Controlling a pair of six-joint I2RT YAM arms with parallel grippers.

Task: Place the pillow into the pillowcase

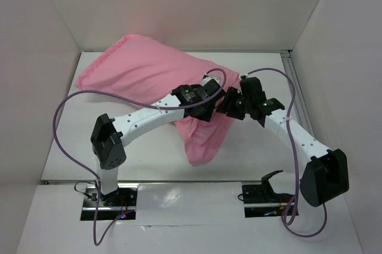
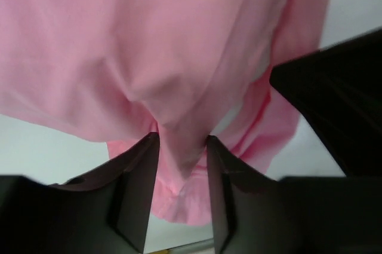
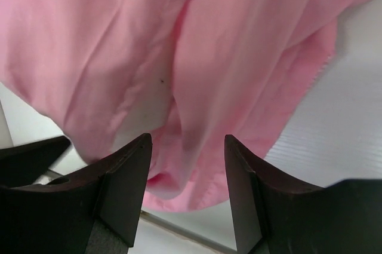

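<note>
Pillowcase: pink, lying on the white table. Its plump bulk sits far left, and a loose end runs to the centre and droops toward the near side.
Pillow: no white surface shows, so I cannot tell how far in it is.
Left gripper: at the centre, over the loose end. Its fingers stand narrowly apart and are closing on a gathered fold of the pink cloth.
Right gripper: just right of the left one, facing it. Its fingers are wider apart with cloth hanging between them; I cannot tell whether they press it.
</note>
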